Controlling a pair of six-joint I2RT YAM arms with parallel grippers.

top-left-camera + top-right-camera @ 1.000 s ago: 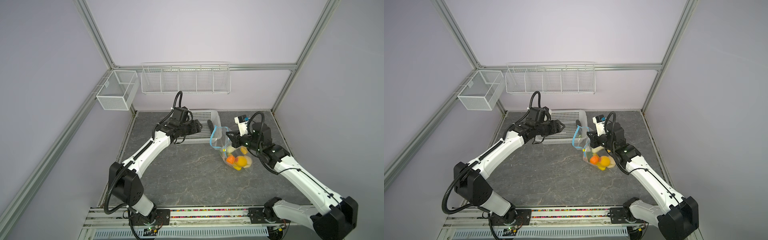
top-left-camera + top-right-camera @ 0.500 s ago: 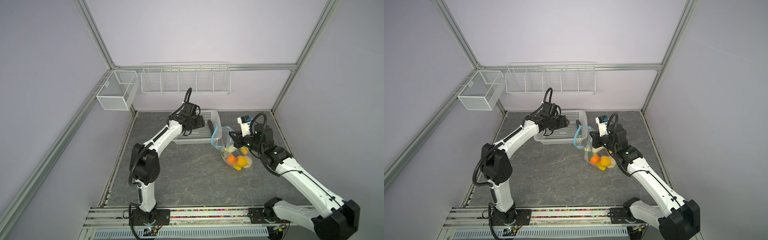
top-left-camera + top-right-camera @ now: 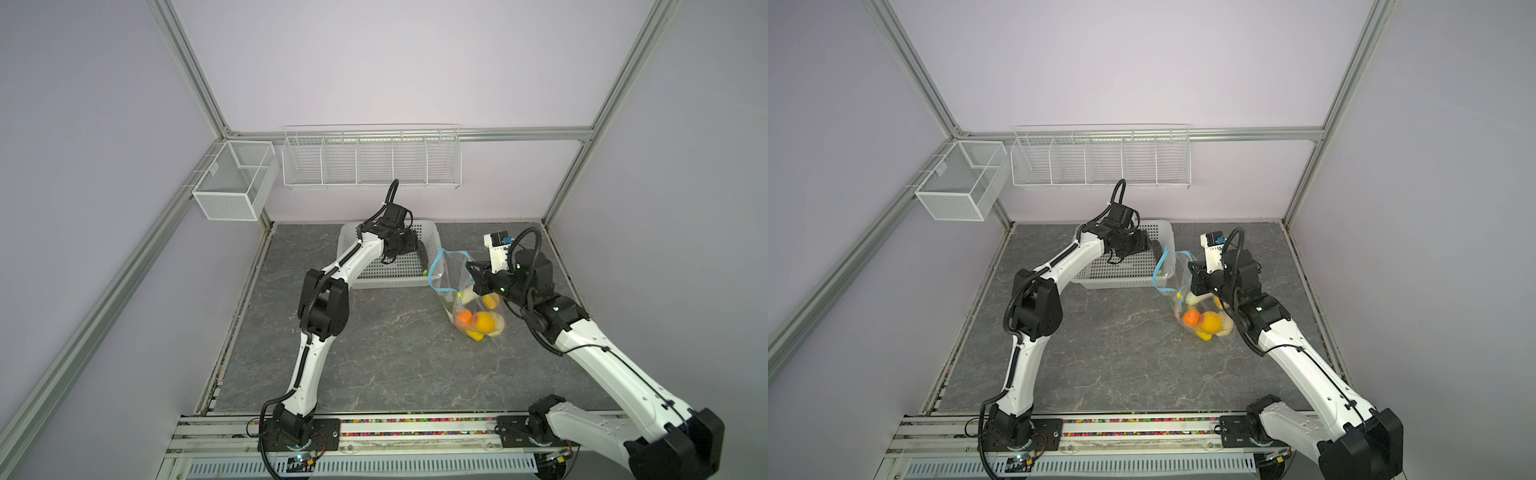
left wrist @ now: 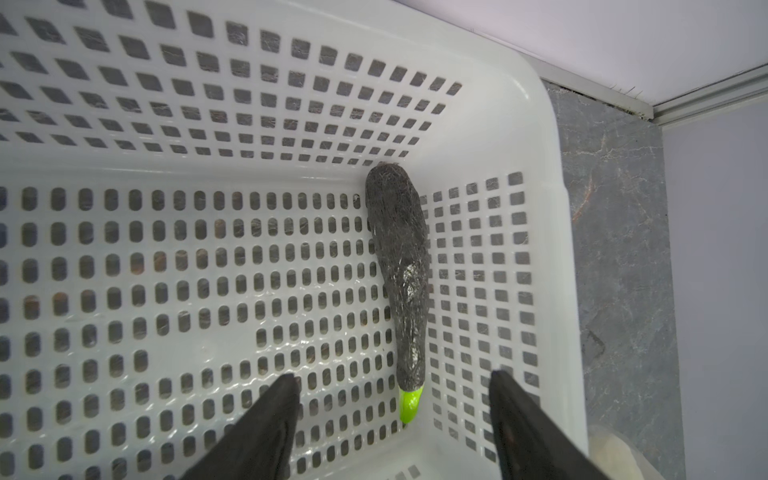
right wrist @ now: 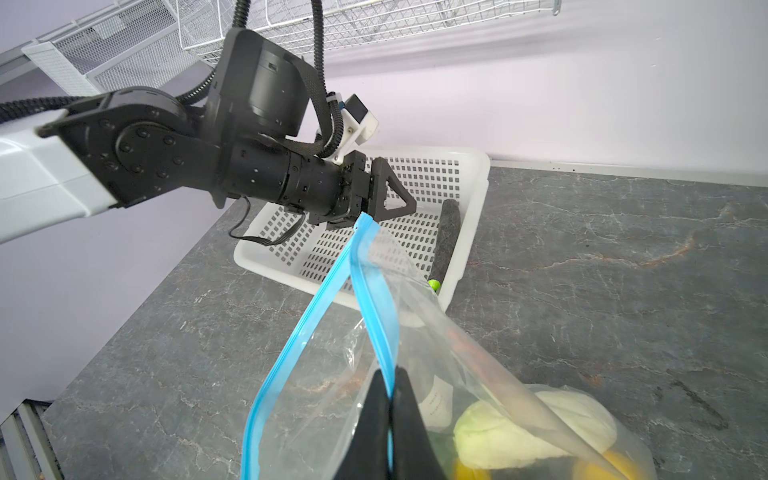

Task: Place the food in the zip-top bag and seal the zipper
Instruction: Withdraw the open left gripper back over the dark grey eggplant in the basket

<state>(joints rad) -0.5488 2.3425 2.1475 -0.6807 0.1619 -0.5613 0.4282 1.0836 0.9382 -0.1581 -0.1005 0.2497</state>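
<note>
1. The left gripper (image 4: 392, 380) hangs inside the white perforated basket (image 4: 519, 104). Its jaws are wide apart and hold nothing. They flank the green-tipped end of the dark toy vegetable (image 4: 401, 270), which lies against the basket's end wall.
2. Compared with 1 second ago, the left arm's elbow has swung inward and upward. The gripper has shifted toward the basket end nearest the zip-top bag (image 3: 455, 276).
3. The right gripper (image 5: 390, 376) is fully closed on the light-blue zipper (image 5: 370, 291) and holds the bag mouth open. Its position is almost unchanged.
4. The bag rests on the table (image 3: 374, 353) just beside the basket. It contains orange, yellow and beige toy produce (image 3: 478, 322).
</note>
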